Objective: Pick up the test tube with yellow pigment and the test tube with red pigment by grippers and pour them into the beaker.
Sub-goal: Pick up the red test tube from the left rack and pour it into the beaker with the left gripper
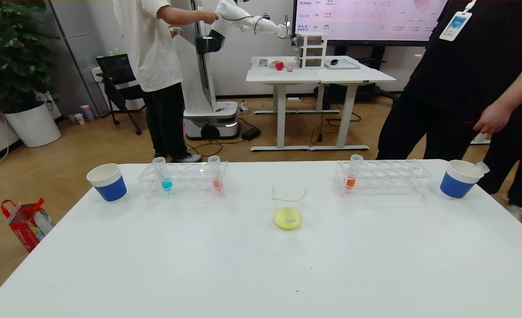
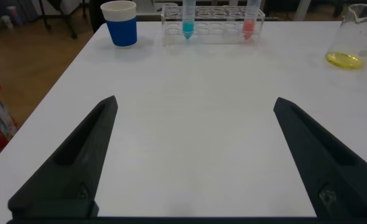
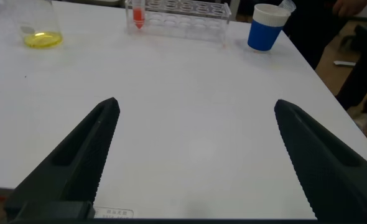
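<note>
Far beyond left hand (image 2: 193, 162), beaker (image 2: 351, 37).

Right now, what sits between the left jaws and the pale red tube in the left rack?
Only bare white table: the left wrist view shows nothing between the open left gripper and the test tube with red pigment.

Robot body: only the two grippers show, each in its own wrist view.

Left gripper (image 2: 195, 163): two matte black fingers (image 2: 78, 162), wedge-shaped, broad at the base and tapering to blunt tips, smooth flat inner faces; a small round fastener mark near the base of one. Right gripper (image 3: 196, 163): same black tapering fingers (image 3: 74, 165), fine serrated ridges along the inner edges, a small white label strip on the table near one base.
</note>
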Motion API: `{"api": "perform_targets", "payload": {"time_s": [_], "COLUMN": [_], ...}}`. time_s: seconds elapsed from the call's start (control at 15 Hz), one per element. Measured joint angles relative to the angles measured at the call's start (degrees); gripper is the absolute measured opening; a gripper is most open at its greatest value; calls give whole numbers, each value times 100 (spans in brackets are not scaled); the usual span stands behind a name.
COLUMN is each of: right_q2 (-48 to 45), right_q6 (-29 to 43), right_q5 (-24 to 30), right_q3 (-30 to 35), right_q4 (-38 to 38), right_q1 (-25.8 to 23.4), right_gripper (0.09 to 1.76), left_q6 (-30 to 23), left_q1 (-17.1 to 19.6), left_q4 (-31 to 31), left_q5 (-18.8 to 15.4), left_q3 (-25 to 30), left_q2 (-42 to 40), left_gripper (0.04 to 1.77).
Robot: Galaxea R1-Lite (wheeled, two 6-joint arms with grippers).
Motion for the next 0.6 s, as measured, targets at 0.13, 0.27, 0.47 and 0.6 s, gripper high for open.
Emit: {"api": "perform_targets", "payload": {"time_s": [0.13, 0.27, 0.47, 0.6], "right_q2": [0, 0, 0, 0], "right_q6": [0, 2, 0, 0], "right_q5": [2, 2, 0, 0], "right_q3": [0, 0, 0, 0], "right_q4": [0, 0, 0, 0], "right_q1": [0, 0, 0, 0], "right_gripper": [174, 174, 174, 174], "left_q6": [0, -2, -4, -2], "left_q1": [0, 0, 0, 0], "left_q4": [-2, 0, 0, 0], "left_q5": [0, 2, 0, 0], "left_q3": [0, 0, 0, 0], "left_q2": [0, 0, 0, 0], "left_gripper": [175, 175, 175, 175]}}
